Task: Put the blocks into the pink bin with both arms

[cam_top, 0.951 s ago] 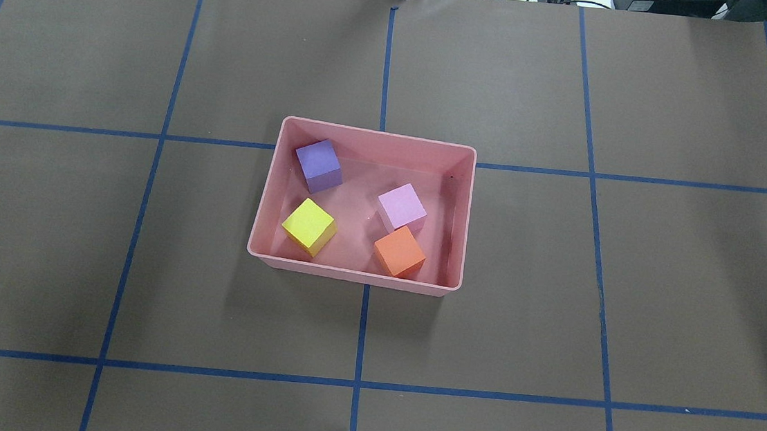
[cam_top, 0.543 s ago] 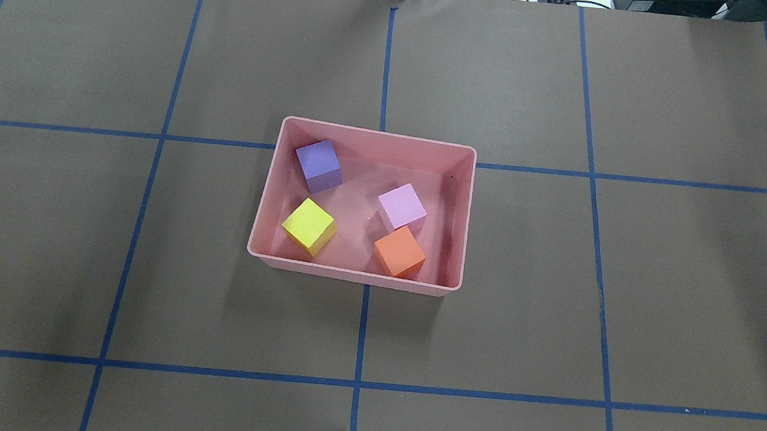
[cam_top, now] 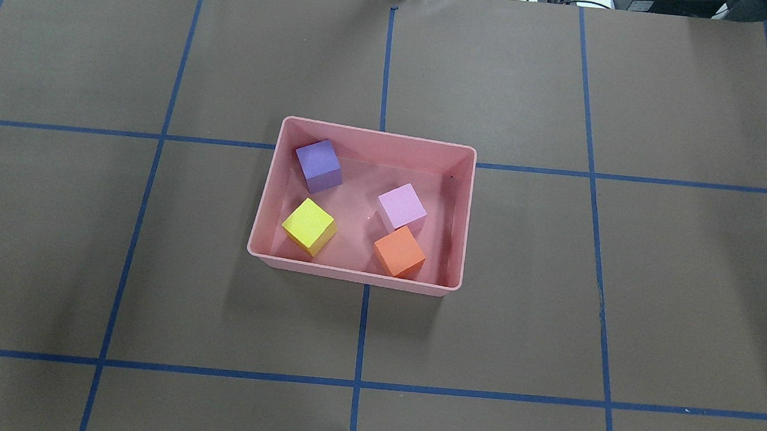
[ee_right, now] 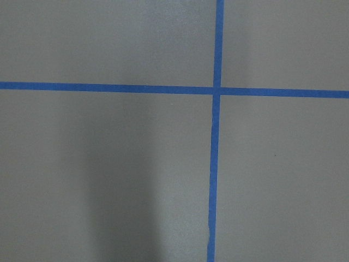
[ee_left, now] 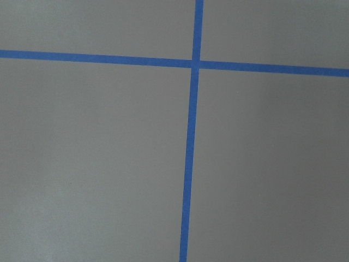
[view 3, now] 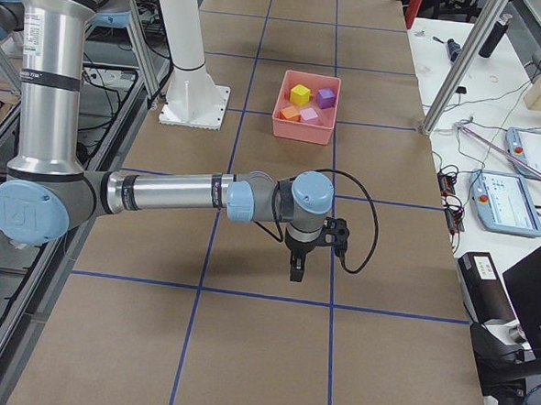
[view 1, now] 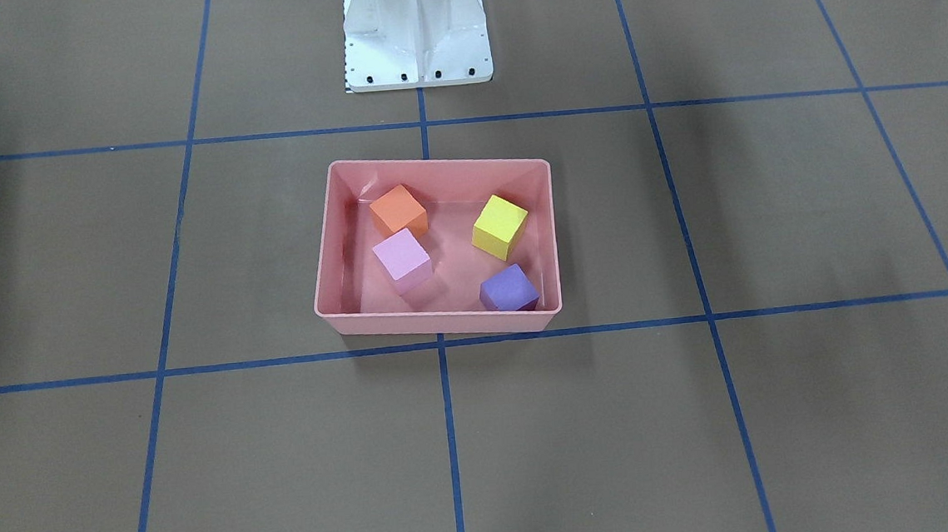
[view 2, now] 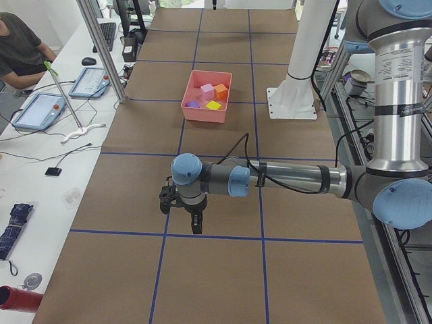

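Found all four blocks down inside the pink bin (cam_top: 350,276), near the middle of the overhead frame: purple block (cam_top: 318,163) at the bin's upper left, yellow block (cam_top: 308,225) at its lower left, pink-lilac block (cam_top: 402,205) right of centre, orange block (cam_top: 399,250) just below that one, touching it or nearly so. Counted four of four and so judged the task complete.

Spotted each claw only in the side views: left claw (view 2: 195,223) below the middle of the exterior-left frame, right claw (view 3: 295,266) below the middle of the exterior-right frame. Saw both pointed downward over the table (cam_top: 75,251), near crossings of the blue tape lines (cam_top: 361,338) and well apart from the bin. Could not tell whether either was spread or pressed together. Made out no block at either. Read these far-out poses as a deliberate retreat, leaving the bin unobstructed.

Took the blocks for matte, foam-like cubes of equal size, crisp-edged and without shine, probably light and slightly yielding under a grip. Noted the bin as smooth salmon-pink plastic: shallow, rectangular, round-cornered and thin-rimmed, with a faint gloss on its floor. Noted the table as dull, flat and brown.
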`<control>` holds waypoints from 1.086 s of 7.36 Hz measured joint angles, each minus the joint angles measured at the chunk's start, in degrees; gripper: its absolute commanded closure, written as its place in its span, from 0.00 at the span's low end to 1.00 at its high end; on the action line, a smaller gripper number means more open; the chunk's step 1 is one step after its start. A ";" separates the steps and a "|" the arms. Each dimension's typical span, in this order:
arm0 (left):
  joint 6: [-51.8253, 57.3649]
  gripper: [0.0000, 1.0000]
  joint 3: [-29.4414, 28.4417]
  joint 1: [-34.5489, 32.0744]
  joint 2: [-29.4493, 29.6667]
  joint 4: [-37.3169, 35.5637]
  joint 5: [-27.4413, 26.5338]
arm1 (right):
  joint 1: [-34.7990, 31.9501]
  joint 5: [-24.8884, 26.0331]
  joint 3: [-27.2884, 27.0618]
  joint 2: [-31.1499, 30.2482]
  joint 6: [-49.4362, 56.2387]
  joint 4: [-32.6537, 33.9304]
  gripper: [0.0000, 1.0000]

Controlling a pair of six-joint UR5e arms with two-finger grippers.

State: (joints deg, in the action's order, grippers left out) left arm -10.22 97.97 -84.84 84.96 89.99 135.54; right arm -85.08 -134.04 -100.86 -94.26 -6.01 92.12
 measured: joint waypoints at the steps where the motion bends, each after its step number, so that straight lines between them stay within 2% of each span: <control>1: -0.29 0.00 0.01 -0.43 0.17 -0.49 0.95 | 0.00 0.01 0.02 0.07 -0.23 -0.01 0.00; 3: 0.38 0.00 0.28 -1.87 0.68 -1.63 2.61 | 0.00 0.01 0.07 0.15 -0.38 -0.01 0.00; 8: 2.81 0.00 0.46 -2.79 0.97 -1.24 1.02 | 0.00 0.01 0.21 0.22 -0.46 0.00 0.00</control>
State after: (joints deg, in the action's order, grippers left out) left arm -7.41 98.43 -87.63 85.93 88.75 136.55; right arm -85.08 -134.03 -100.65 -94.05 -6.47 92.13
